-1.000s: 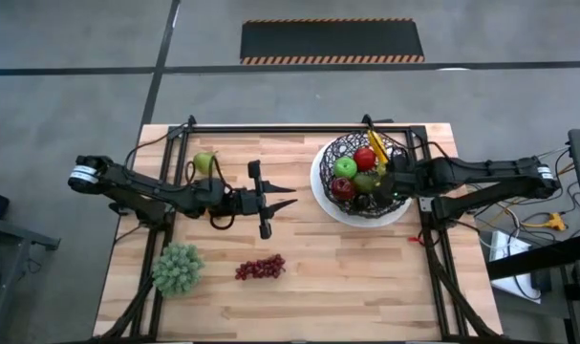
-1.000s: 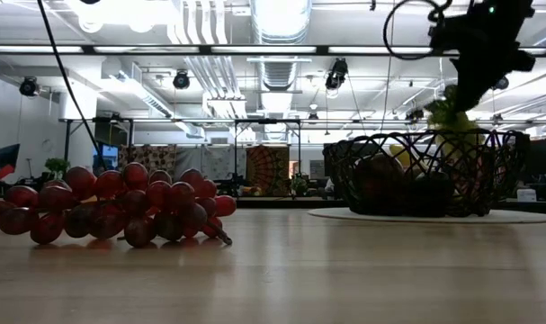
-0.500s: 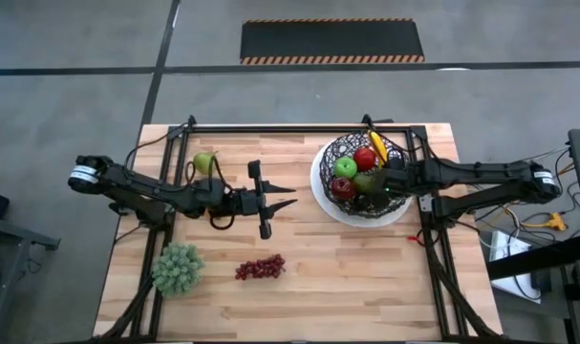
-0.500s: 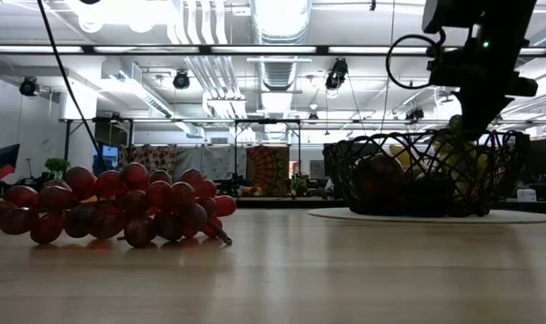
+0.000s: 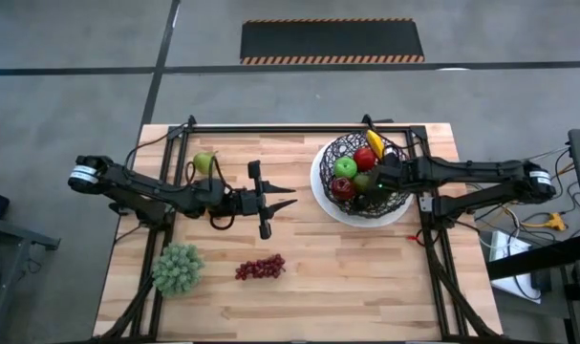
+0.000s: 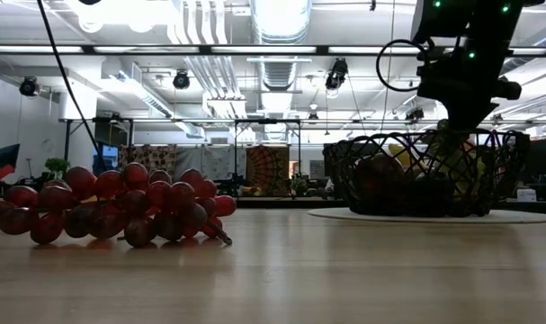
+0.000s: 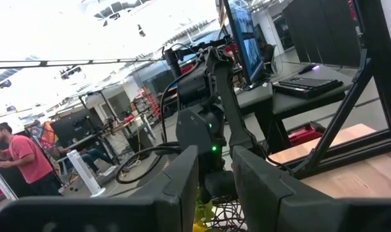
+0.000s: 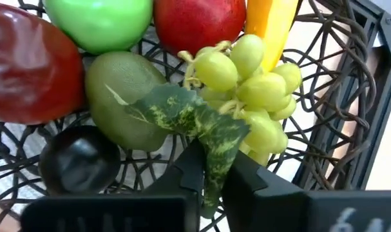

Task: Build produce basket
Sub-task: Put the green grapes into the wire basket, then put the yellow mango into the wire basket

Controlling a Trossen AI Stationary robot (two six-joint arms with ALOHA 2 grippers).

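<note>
Lowering green grapes [image 8: 253, 84] (leaf pinched) into basket [image 5: 330, 153]

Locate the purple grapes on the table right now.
In the high view the purple grapes lie on the near-left part of the table, just right of the leafy bunch, well outside the basket.

Four cameras, one table

Overhead looks straight down; the low one skims the tabletop [image 5: 366, 277]; both share the basket [image 5: 339, 153], which the right wrist views close up.
</note>
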